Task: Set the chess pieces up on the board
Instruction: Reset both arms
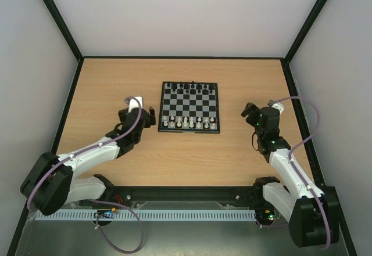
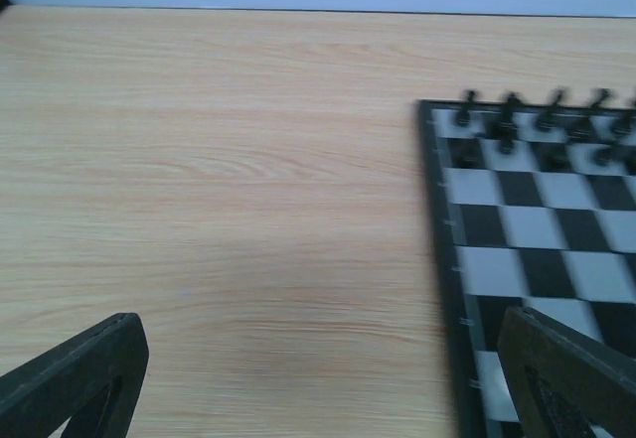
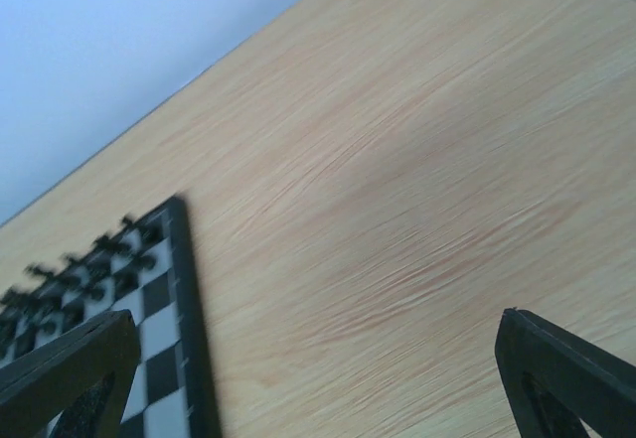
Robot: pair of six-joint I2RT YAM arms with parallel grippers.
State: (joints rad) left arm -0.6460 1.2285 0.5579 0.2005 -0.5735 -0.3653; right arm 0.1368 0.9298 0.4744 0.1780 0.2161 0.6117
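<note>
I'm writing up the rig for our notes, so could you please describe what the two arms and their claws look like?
Both the left arm and right arm have white link shells joined by bulky black joints. A pale purple cable loops along each. The left claw and right claw are black, with flat, angular fingers.

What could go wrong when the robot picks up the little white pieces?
The white pieces stand packed close together, so wide-open jaws might topple neighbours. The left gripper sits right beside the board; a sideways bump could slide it and shake the black pieces too.
</note>
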